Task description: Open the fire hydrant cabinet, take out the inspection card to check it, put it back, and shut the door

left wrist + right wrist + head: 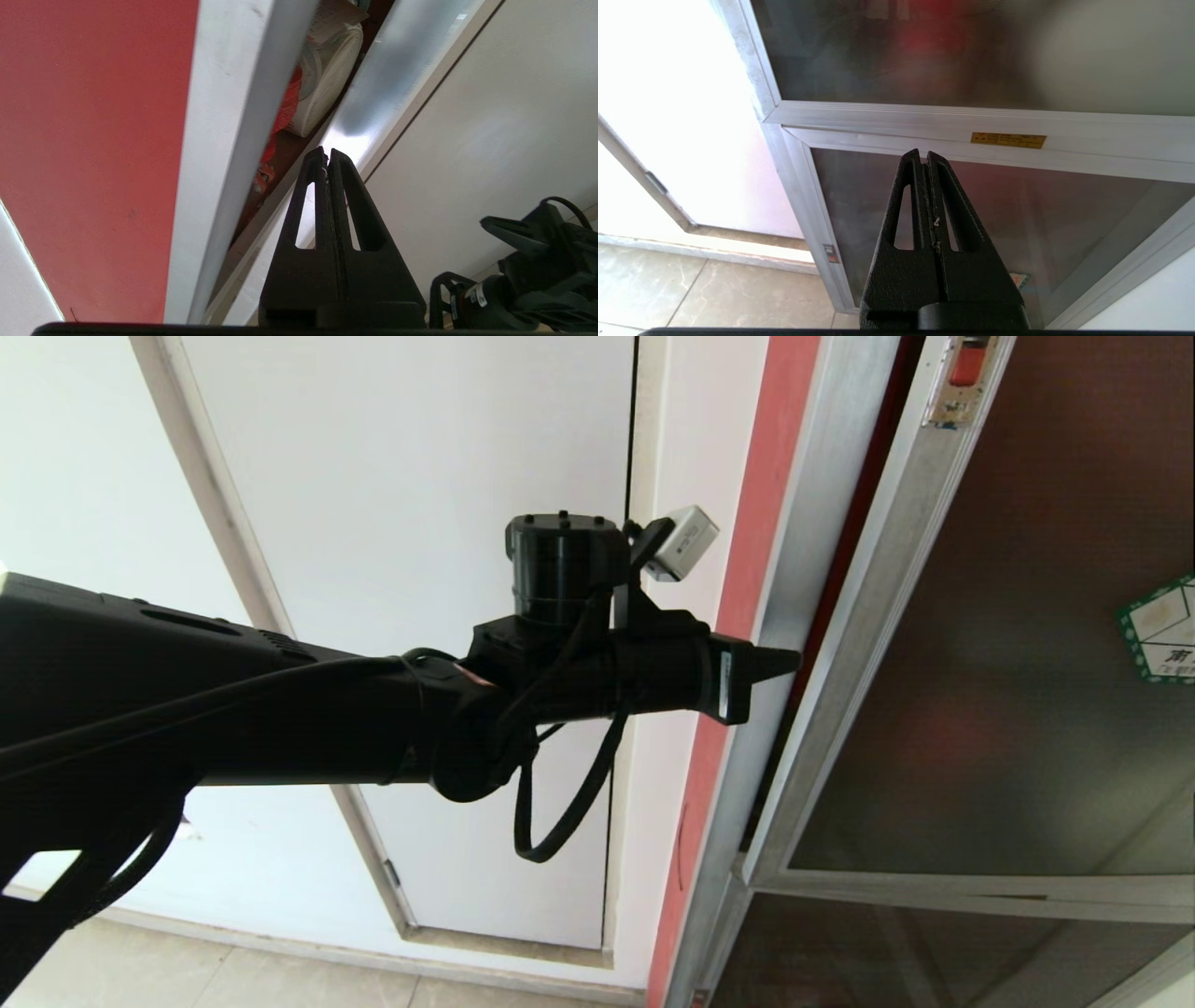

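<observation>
The fire hydrant cabinet's grey frame point(805, 504) stands beside a red wall strip point(747, 541). The door point(1008, 691), tinted glass in a grey frame with a green-bordered sticker point(1162, 630), stands slightly ajar, with a narrow dark gap along its edge. My left gripper point(794, 661) is shut and empty, its tip at that gap against the frame. In the left wrist view the left gripper point(327, 151) points into the slit, where the white rolled hose point(327, 70) and red parts point(282, 107) show. A pale sheet edge point(334, 14) lies above the hose; whether it is the inspection card I cannot tell. The right gripper point(924, 153) hangs shut and empty.
A plain white panel point(420, 523) fills the wall left of the cabinet, with tiled floor point(233, 980) below. Under the door is a smaller dark glass panel point(1017, 224); a yellow label point(1008, 139) sits on the rail above it. My left arm spans the head view's left half.
</observation>
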Controlling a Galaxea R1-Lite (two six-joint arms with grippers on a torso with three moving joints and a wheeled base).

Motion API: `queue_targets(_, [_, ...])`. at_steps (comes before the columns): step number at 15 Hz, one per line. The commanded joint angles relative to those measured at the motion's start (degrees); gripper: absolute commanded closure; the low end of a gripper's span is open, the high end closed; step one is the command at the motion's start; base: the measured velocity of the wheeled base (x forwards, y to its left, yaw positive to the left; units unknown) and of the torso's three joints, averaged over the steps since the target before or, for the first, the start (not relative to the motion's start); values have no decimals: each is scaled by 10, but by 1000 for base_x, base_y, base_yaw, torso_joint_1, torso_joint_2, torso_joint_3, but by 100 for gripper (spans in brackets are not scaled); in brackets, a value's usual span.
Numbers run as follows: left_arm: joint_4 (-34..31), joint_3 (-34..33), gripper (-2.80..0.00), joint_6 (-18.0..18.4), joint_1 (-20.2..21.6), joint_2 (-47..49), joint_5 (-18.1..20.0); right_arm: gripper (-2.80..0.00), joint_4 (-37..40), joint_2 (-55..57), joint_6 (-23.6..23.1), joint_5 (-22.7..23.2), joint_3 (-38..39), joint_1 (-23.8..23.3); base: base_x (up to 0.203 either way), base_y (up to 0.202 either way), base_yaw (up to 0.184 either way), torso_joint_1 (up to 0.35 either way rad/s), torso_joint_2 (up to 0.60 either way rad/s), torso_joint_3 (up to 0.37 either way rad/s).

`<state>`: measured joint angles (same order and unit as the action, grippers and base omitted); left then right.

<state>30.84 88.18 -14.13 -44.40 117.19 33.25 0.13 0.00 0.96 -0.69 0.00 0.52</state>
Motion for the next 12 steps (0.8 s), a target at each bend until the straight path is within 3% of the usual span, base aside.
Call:
queue_targets(1, [2,19,0,2,0,22,1,0,0,-1,0,0,0,0,0,0,0,0,0,0])
queue_targets(4, [4,24,0,28,0,39,-2,0,0,-1,0,0,0,1,0,0,0,0,0,0])
queue_targets(12, [6,58,0,35,-3,69,-6,0,0,-1,0,0,0,0,0,0,0,0,0,0])
